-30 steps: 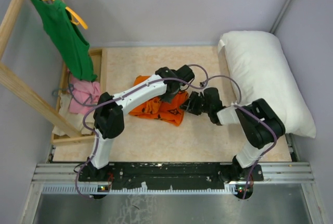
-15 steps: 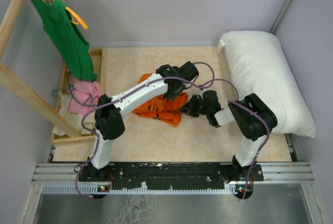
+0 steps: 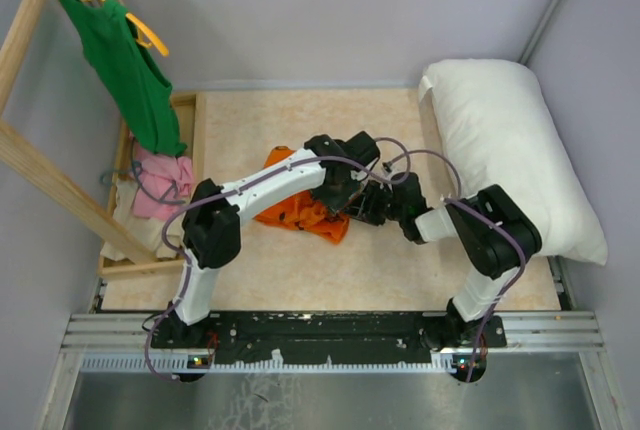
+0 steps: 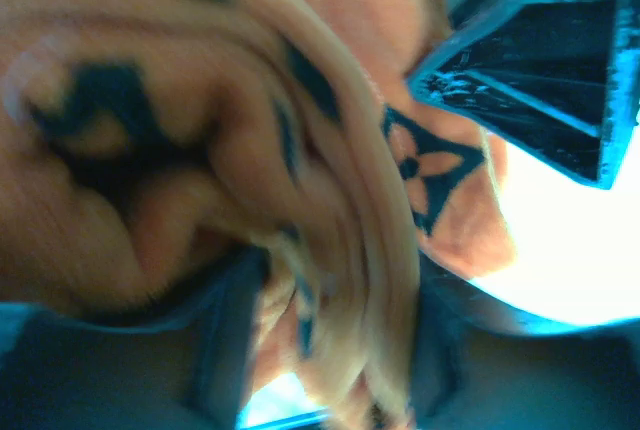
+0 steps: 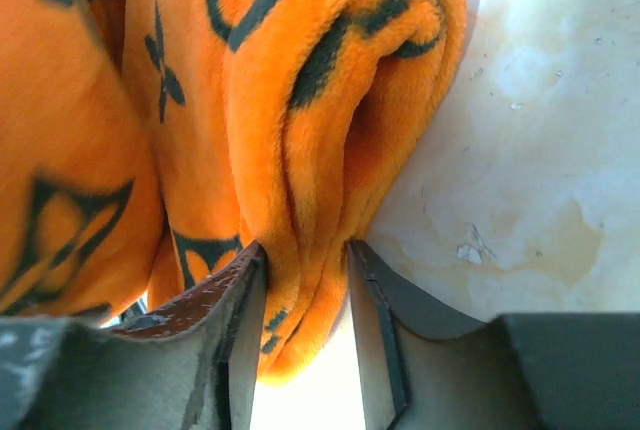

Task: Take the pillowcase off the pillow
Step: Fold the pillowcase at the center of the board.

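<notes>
Pillowcase (image 3: 300, 212): you have it off the pillow, lying in a crumpled orange heap near the middle of the table (image 3: 400, 130). Black flower and star prints show on its folds.

Pillow (image 3: 510, 150): bare, white, lying along the table's right side and well apart from the heap.

Right gripper (image 5: 305, 335): low at the heap's right edge. In its wrist view, 1 thick fold of orange fabric hangs between the 2 fingers (image 5: 245, 325) and touches both, but your jaws are part open around that fold, not pinching it. The pale tabletop shows just to the right of the fold.

Left gripper (image 3: 345, 193): on the same right edge of the heap, just beside the right gripper. Its wrist view is blurred and almost filled with orange fabric. A roll of cloth runs down between the 2 dark fingers, with a bright gap beside it. You cannot tell from this whether the jaws clamp the cloth or only straddle it. The right gripper's black body fills the upper right corner of that view.

Left side: a green tank top (image 3: 125, 65) hangs on a yellow hanger (image 3: 150, 40) from a wooden rack (image 3: 60, 185). A pink cloth (image 3: 160, 182) sits below it.
</notes>
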Action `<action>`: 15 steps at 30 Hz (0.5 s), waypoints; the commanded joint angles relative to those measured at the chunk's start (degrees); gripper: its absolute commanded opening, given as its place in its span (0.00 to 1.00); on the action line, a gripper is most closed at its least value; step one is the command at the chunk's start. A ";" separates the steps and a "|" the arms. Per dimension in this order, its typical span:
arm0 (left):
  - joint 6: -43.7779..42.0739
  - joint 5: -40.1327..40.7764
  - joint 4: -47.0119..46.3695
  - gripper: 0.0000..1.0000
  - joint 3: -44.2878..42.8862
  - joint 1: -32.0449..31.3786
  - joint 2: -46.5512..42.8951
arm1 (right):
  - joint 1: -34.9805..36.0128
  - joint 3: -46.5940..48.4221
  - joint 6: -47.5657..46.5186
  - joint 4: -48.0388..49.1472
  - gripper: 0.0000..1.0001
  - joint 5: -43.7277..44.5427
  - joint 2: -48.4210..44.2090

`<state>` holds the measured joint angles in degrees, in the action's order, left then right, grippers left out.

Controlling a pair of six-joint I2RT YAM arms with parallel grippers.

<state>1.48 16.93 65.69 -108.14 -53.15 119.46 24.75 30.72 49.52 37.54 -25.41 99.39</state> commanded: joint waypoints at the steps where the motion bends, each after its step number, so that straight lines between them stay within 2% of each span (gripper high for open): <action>1: -0.92 -6.73 -6.86 0.73 0.17 -0.08 -5.66 | -1.82 -1.20 -5.36 -7.00 0.45 0.69 -8.23; 3: -1.83 -9.80 -10.05 0.95 -0.63 0.39 -8.82 | -3.31 -2.32 -6.90 -9.36 0.52 0.92 -11.95; 4: -2.06 -11.93 -11.38 0.99 -1.47 1.00 -10.27 | -4.23 -2.85 -7.73 -10.67 0.54 1.00 -14.16; 7: -1.83 -24.43 -16.26 1.00 -0.66 5.98 -15.52 | -6.43 -3.59 -10.86 -16.24 0.58 2.52 -22.05; 9: 0.19 -32.86 -21.47 1.00 4.03 11.52 -19.79 | -6.47 -2.17 -14.83 -22.06 0.63 6.35 -28.15; 10: 1.16 -36.29 -25.28 0.93 8.13 14.53 -22.23 | -6.42 -1.12 -16.41 -24.89 0.64 7.95 -30.71; 12: 2.48 -38.81 -32.28 0.73 16.57 18.77 -26.83 | -6.26 2.26 -18.93 -28.61 0.62 11.14 -34.67; 13: 2.93 -39.09 -35.60 0.61 20.57 20.02 -28.90 | -5.80 4.68 -19.86 -30.18 0.56 13.03 -35.59; 15: 3.89 -37.15 -42.90 0.39 28.83 20.70 -32.27 | -2.62 10.62 -22.12 -33.08 0.31 17.95 -34.90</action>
<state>2.92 -14.09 36.99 -91.64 -34.00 90.83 18.85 30.48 34.54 11.35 -17.17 66.63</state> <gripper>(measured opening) 0.543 0.495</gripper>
